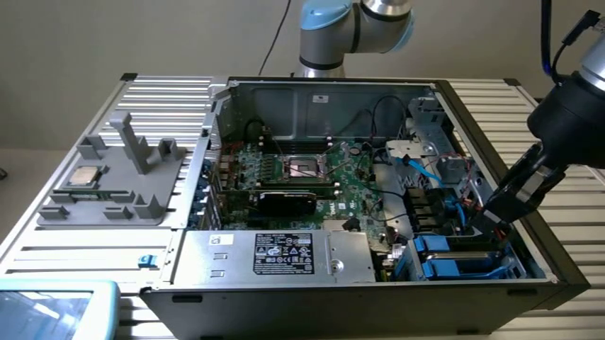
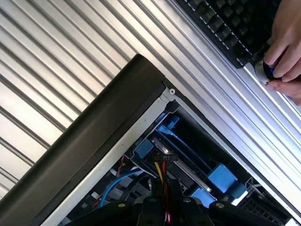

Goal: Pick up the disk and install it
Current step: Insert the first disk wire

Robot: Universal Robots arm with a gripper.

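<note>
Checking in from the remote station. I'm looking at the open computer case [image 1: 321, 106] sitting on the ribbed metal worktop [image 1: 161, 92]. The gripper [image 1: 499, 212] is hanging low inside the case, in the corner on the exterior view's right, just over the drive bay with the blue rails [image 1: 433, 245].

On the wrist view I'm seeing what I take to be the disk [image 2: 188, 167]. It's a flat slab lying in that bay with blue plastic on either side, right under the gripper. A bundle of yellow, red and black cables [image 2: 160, 172] is running across in front of it.

So I'm reading the pick-up as done and the disk as being in its slot, or very nearly. That's my guess, not something I can confirm.

The fingers are sitting only a little apart, most likely gripping the disk, though the cables and the gripper body are getting in the way. Whether the disk is pushed fully home is also hidden from me, so I'm counting the seating as not confirmed.

Side note: a person's hand [image 2: 284, 42] is resting on a knob beside a keyboard [image 2: 225, 23] out on the worktop, well apart from the bay.
</note>
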